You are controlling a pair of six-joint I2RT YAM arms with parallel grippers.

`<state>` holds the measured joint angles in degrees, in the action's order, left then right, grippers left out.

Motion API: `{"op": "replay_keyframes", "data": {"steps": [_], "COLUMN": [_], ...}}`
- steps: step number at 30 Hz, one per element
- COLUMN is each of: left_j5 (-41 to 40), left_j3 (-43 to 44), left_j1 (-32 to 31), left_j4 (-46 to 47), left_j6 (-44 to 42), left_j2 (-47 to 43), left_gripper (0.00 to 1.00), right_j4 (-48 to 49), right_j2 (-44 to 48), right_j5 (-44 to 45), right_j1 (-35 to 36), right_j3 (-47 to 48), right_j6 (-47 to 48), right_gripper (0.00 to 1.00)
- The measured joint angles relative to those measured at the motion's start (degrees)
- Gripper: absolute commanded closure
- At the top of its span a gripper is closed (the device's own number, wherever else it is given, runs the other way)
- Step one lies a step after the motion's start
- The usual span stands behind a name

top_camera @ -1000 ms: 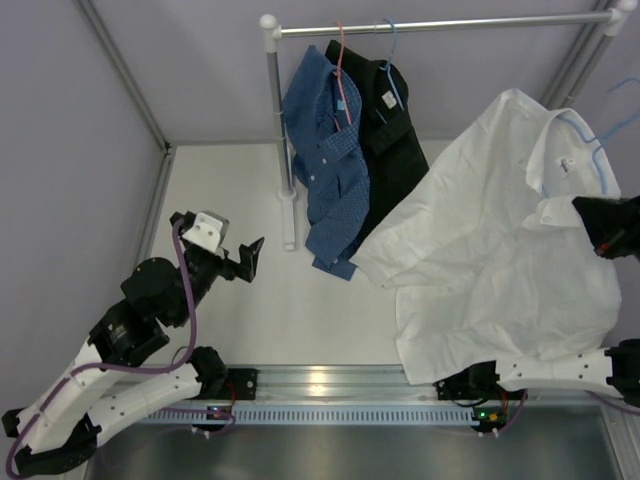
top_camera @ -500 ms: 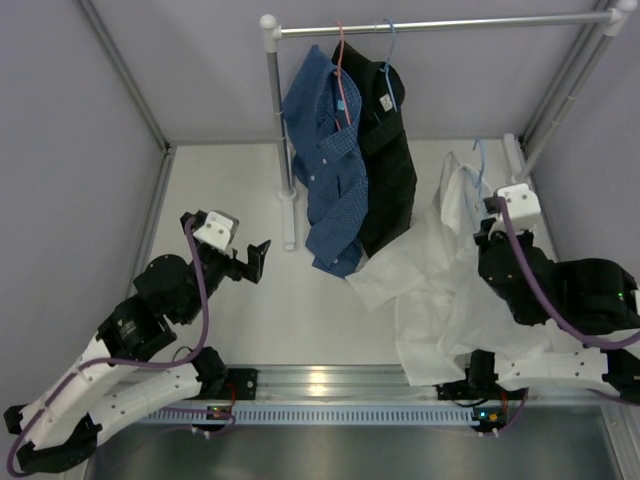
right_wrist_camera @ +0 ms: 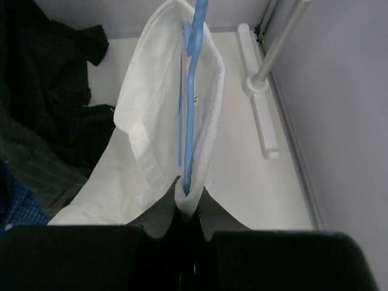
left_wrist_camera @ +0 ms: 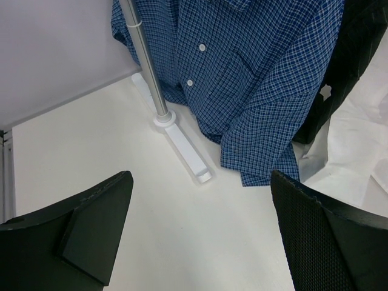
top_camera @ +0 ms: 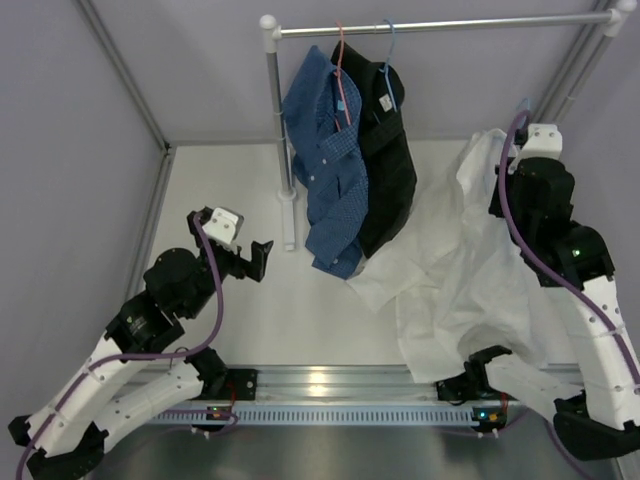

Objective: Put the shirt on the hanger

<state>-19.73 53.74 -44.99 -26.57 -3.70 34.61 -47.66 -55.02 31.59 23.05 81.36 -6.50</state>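
Cloth and wire sit together in the right tool (right_wrist_camera: 187,203). Its fingers are pressed shut on a fold of white fabric with a blue strand in the same pinch. We read this as a grip on the thin light-blue wire hanger (right_wrist_camera: 193,91) and on the collar of the plain white long-sleeved shirt (right_wrist_camera: 151,121) at once. In the right wrist view the wire rises out of the grip inside the collar opening, with cloth on both sides.

A second ago the shirt was spread wide and held high at the right of the overhead view. Half a second ago it had collapsed into a narrow bundle at mid right. Now the right arm has swung to the upper right of the frame, near the right post of the metal clothes rail (top_camera: 440,24). The shirt hangs from the tool and trails onto the white counter (top_camera: 230,200) at lower right, its edge just beside the hanging black shirt (top_camera: 390,170).

The left tool (left_wrist_camera: 200,236) is spread and empty at centre left, facing the blue checked shirt (left_wrist_camera: 242,79), and has barely shifted.

We judge the neck to be threaded on the hanger. Whether both shoulders sit on the wire is hidden, and the carry toward the rail suggests hanging comes next.
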Motion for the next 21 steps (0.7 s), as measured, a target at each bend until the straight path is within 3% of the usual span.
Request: {"op": "replay_keyframes", "data": {"steps": [5,11,21], "left_j5": [1.66,3.32,6.4], "left_j3": [-0.35,-0.87,-2.34], "left_j1": [1.79,4.52,10.25], "left_j4": [0.09,0.13,0.85], "left_j6": [-0.02,-0.26,-0.92], "left_j2": [-0.37,-0.5,-4.92], "left_gripper": [0.02,0.02,0.02], "right_j4": [5.66,9.11,13.31], "right_j2": [-3.32,-14.16,-24.3], "right_j5": [-16.33,-31.89,-42.23], "right_j1": [-14.32,-24.11,-26.82], "right_j3": [0.68,14.82,26.23], "right_j6": [5.46,8.07,9.33], "right_gripper": [1.0,1.0,1.0]}}
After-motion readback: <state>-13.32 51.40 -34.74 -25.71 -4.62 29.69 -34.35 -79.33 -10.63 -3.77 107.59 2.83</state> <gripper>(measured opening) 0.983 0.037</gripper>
